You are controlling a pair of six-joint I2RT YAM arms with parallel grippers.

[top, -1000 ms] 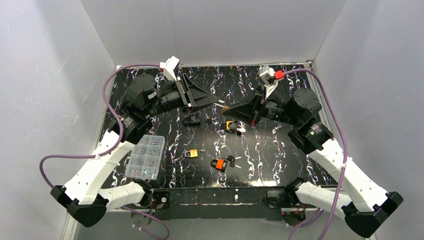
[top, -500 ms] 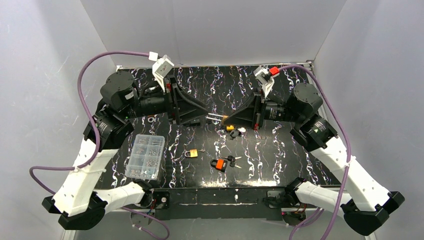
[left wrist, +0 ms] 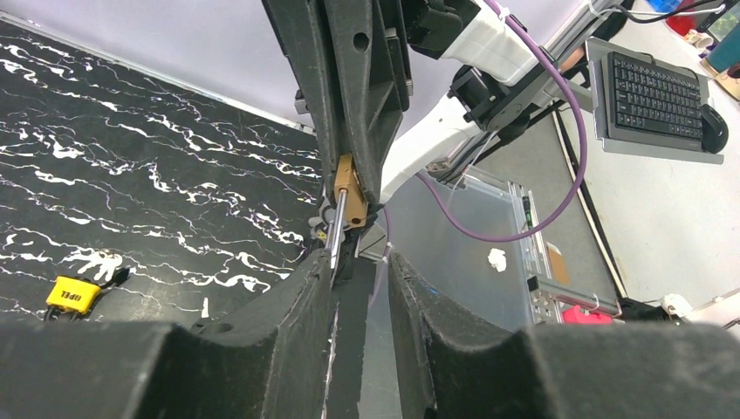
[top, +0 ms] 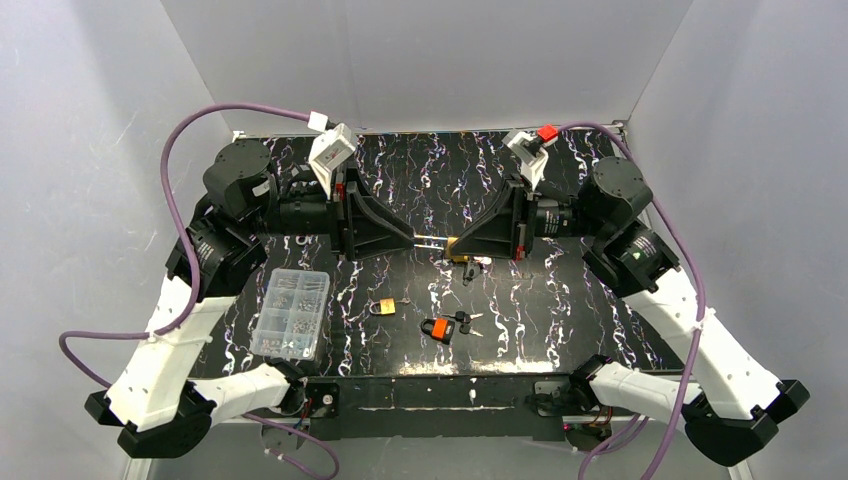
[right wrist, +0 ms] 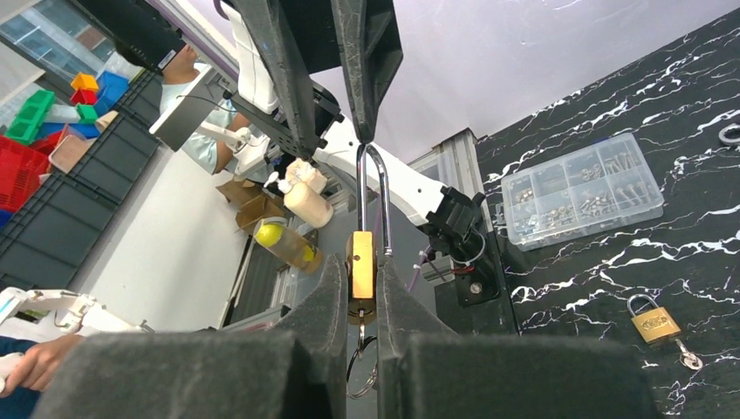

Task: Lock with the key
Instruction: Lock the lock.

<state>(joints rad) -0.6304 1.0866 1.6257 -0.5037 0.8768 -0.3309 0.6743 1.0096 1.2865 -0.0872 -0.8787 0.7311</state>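
My right gripper (top: 458, 243) is shut on a brass padlock (right wrist: 359, 262) and holds it in the air over the middle of the table, shackle (right wrist: 373, 188) pointing at the left gripper. A key (right wrist: 359, 325) with a wire ring sits in its keyhole between my right fingers. My left gripper (top: 412, 241) faces it tip to tip. Its jaws stand a little apart. In the left wrist view the shackle (left wrist: 337, 229) lies against the tip of the left finger (left wrist: 305, 288), with the padlock body (left wrist: 347, 182) beyond it.
On the black marbled table (top: 560, 300) lie a yellow padlock (top: 383, 307), an orange padlock (top: 436, 329) with keys (top: 463, 320), dark keys (top: 468, 268), a metal ring (top: 300, 238) and a clear parts box (top: 291, 312) at the front left.
Both arms have shifted a little, the left gripper back to the left and toward the front. The right gripper still holds the brass padlock up off the table, and the left gripper's tips are at its shackle.
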